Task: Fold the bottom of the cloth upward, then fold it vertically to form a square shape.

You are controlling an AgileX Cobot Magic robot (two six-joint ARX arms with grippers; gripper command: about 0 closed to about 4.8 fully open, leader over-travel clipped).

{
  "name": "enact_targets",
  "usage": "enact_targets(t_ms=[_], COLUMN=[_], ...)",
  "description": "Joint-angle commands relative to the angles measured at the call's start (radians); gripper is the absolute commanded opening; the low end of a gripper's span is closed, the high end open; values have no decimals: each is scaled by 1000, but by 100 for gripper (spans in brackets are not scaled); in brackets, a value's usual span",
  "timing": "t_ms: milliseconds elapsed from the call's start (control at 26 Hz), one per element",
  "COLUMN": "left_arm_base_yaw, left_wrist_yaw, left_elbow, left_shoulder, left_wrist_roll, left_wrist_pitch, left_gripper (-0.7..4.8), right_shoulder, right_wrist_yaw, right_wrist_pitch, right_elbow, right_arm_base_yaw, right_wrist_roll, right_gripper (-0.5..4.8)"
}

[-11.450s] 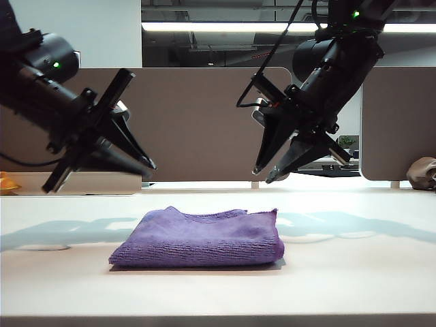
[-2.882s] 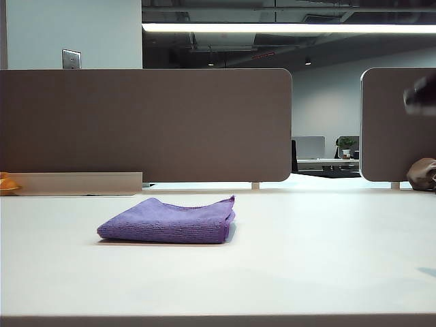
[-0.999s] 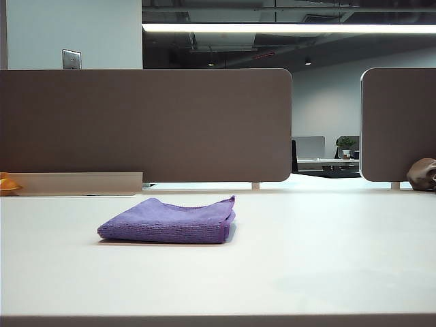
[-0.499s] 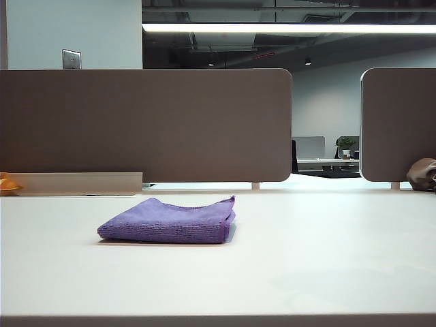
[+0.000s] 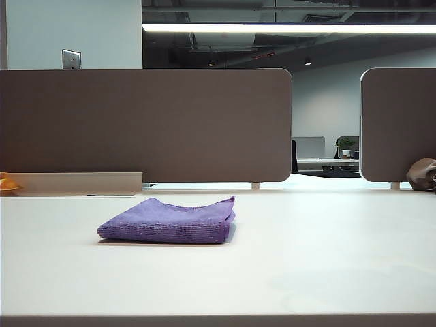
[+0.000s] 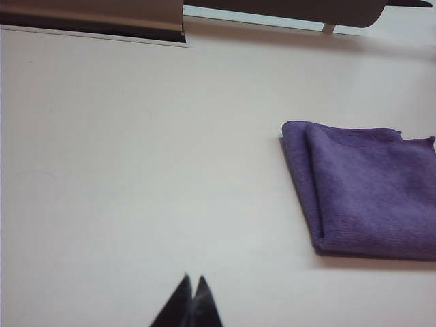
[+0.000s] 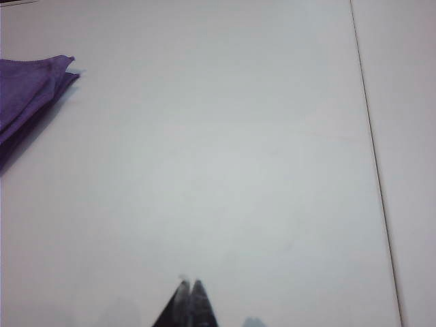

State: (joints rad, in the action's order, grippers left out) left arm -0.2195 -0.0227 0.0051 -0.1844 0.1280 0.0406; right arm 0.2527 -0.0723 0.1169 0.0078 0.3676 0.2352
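Observation:
The purple cloth [image 5: 167, 222] lies folded into a compact, roughly square stack on the white table, left of centre in the exterior view. No arm shows in that view. In the left wrist view the cloth [image 6: 364, 191] lies flat with its folded edges stacked, well away from my left gripper [image 6: 193, 279], whose fingertips meet, shut and empty, above bare table. In the right wrist view only a corner of the cloth [image 7: 30, 88] shows, far from my right gripper [image 7: 190, 283], also shut and empty.
Grey divider panels [image 5: 146, 122] stand along the table's back edge. A brown-grey lumpy object [image 5: 422, 174] sits at the far right and an orange item [image 5: 7, 182] at the far left. A table seam [image 7: 371, 163] runs past the right gripper.
Since the oldest frame the cloth has gone from a wide fold to a smaller square stack, and both arms have left the exterior view. The cloth has not moved over the last second.

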Motion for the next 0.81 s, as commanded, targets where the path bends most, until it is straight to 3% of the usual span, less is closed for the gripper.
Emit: enact_targets(t_ms=[38,231,653,807], left_arm_base_yaw=[1,6,206,244], left_wrist_yaw=[0,0,0,0], left_elbow=[2,2,2,2], left_shoulder=[12,57,119,171], left_wrist_roll=[3,3,3,3], left_wrist_pitch=[-13,-12,-11,1], left_gripper=[-5,-5,-5,-5], right_shoulder=[-9,-109,-234,-251], right_wrist_yaw=[1,0,0,0], right_wrist_pitch=[-16,-14,-10,-21], right_elbow=[-6,-7,-7,-7], right_arm_base_yaw=[-13,-84,-280,-312], right_wrist_roll=[0,0,0,0], right_gripper=[3,3,3,3])
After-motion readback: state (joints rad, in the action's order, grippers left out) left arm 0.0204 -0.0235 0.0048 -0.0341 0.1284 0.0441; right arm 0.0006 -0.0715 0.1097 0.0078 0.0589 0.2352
